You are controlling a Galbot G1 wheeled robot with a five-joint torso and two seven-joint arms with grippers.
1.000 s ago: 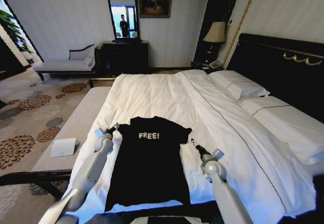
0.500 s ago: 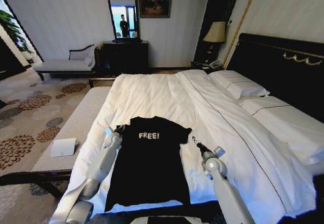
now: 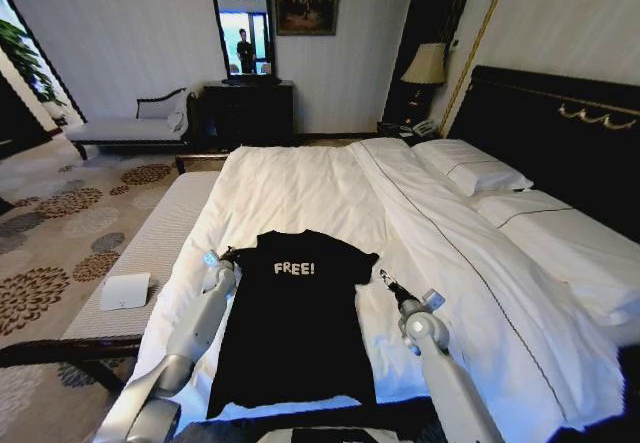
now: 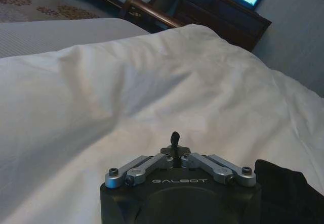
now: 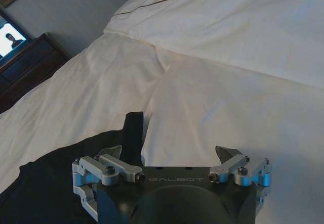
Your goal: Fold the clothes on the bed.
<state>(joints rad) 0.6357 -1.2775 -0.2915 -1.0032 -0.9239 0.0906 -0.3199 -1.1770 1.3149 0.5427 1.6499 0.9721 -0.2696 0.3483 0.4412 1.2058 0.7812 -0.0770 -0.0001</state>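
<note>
The black T-shirt lies flat, "FREE!" lettering up, on the near part of the bed. The left gripper sits pinched shut at its left sleeve edge. The right gripper hovers spread wide just beside the right sleeve.

We see the T-shirt lying flat on the near end of the bed, the left gripper at its left sleeve and the right gripper just beside its right sleeve. Pillows lie to the right, against the headboard; a dresser stands beyond the bed.
</note>
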